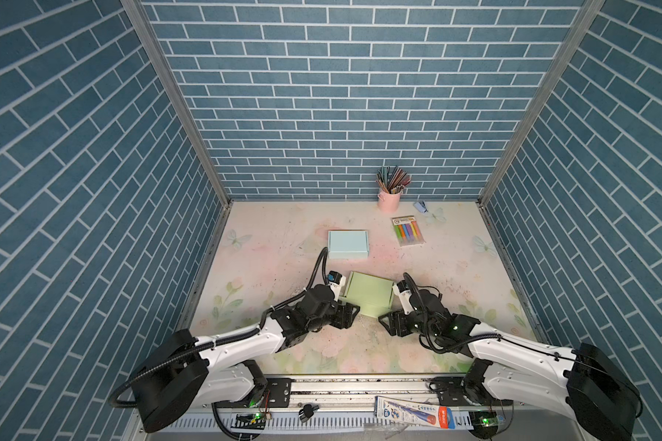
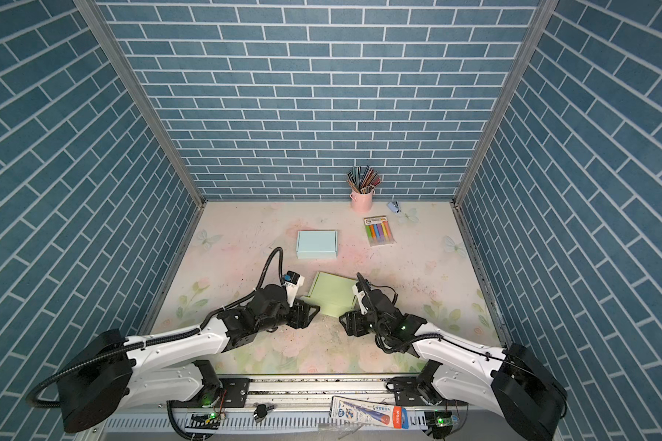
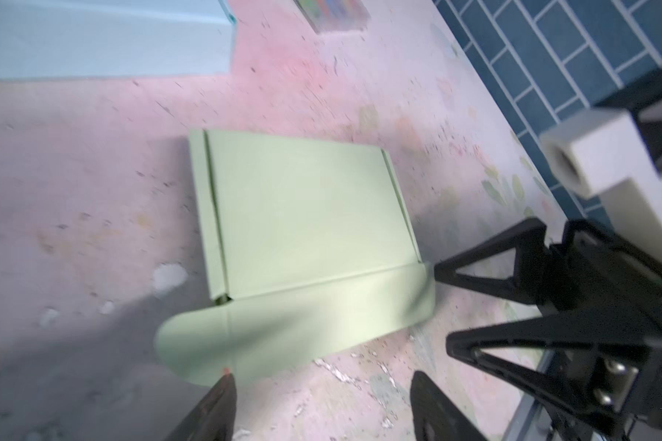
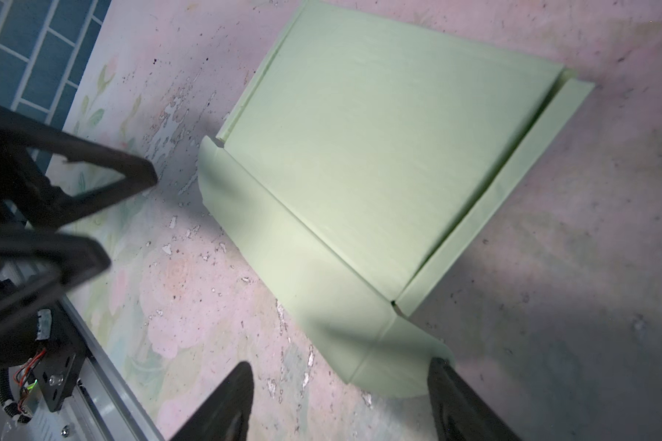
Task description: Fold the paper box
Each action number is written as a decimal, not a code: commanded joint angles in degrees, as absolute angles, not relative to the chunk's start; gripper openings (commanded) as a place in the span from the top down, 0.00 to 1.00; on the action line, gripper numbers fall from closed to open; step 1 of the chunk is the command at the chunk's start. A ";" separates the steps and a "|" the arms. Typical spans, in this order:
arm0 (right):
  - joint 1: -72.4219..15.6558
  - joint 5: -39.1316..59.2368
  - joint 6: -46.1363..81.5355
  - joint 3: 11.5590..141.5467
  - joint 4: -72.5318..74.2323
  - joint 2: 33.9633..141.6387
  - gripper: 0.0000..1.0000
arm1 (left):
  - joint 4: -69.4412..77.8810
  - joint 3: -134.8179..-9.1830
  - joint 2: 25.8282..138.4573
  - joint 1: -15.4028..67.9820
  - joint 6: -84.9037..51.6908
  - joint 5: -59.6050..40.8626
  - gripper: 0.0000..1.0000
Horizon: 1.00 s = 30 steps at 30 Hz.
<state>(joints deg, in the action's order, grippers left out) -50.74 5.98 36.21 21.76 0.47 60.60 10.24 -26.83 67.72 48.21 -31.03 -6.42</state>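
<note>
The pale green paper box point(image 1: 367, 292) point(image 2: 333, 292) lies flat near the table's front middle. Its lid is down and a front flap with rounded end tabs point(image 3: 192, 343) point(image 4: 394, 366) sticks out toward the arms. My left gripper point(image 1: 350, 313) point(image 3: 322, 378) is open just in front of the flap's left end, one fingertip point(image 3: 224, 385) at the tab's edge. At the flap's other end, my right gripper point(image 1: 383, 320) point(image 4: 341, 364) is open too, one fingertip point(image 4: 442, 372) against the tab. Neither holds anything. The two grippers face each other across the flap.
A closed light blue box point(image 1: 348, 244) sits behind the green one. Further back on the right are a pink cup of pencils point(image 1: 389, 198), a pack of coloured markers point(image 1: 408, 231) and a small blue object point(image 1: 421, 206). Blue brick walls enclose three sides.
</note>
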 commanded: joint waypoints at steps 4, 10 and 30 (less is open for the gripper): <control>-50.98 5.14 37.34 22.78 0.08 62.18 0.26 | 7.62 -30.49 70.33 41.97 -24.70 -10.31 0.26; -50.93 2.42 38.33 23.73 -1.31 61.96 0.22 | 8.67 -33.73 76.48 40.45 -22.10 -12.53 0.24; -32.11 20.76 29.31 28.08 9.66 73.84 0.24 | 15.82 -37.05 87.54 38.50 -22.37 -17.82 0.30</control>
